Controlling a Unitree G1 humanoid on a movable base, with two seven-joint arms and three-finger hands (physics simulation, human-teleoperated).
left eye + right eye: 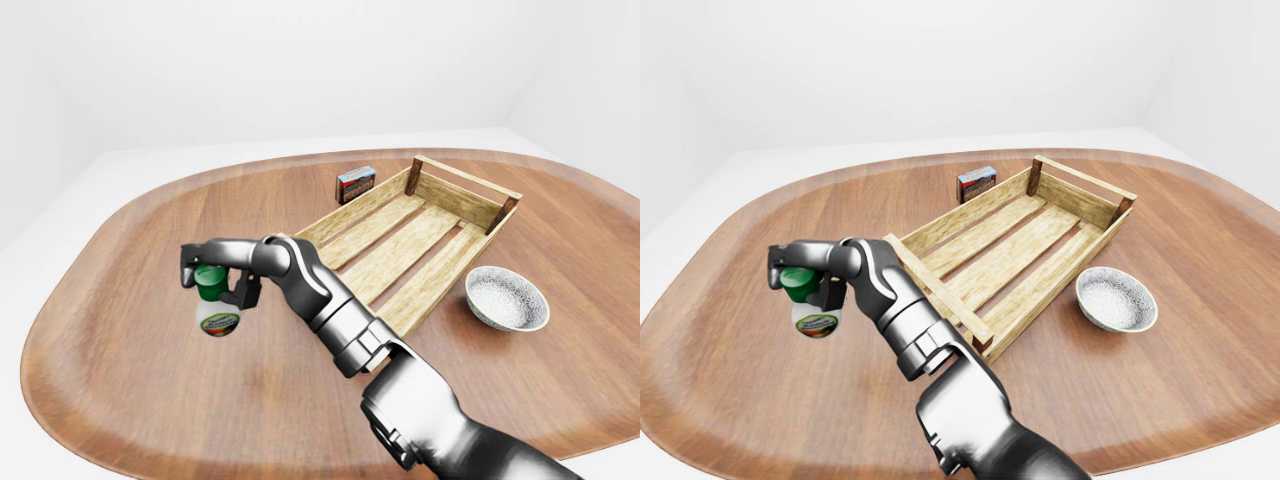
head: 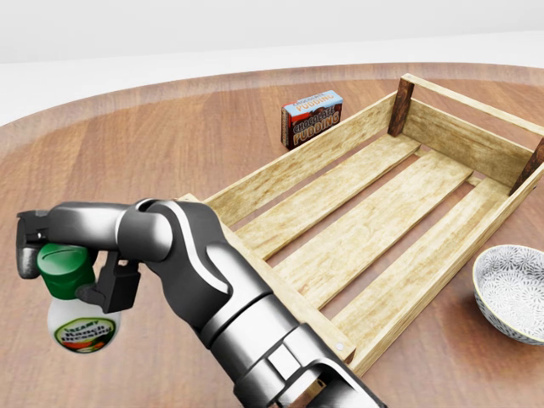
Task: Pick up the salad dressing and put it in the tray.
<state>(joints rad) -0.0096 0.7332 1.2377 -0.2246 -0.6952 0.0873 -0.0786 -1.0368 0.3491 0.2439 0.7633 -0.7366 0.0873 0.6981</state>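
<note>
clamping salad dressing [image 2: 78, 313] (green cap), right robot hand [image 2: 72, 259], left of tray [image 2: 399, 246].

A rounded wooden table [image 1: 120, 340] carries everything. On it rest a slatted wooden tray [image 1: 400, 245], a chocolate pudding box [image 2: 311, 117] standing just beside the tray's long side, and a patterned bowl [image 1: 507, 298] near its other side.

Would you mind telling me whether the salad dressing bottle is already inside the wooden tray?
No, the salad dressing bottle is at the head view's left, outside the wooden tray, gripped at its green cap by the right hand.
</note>
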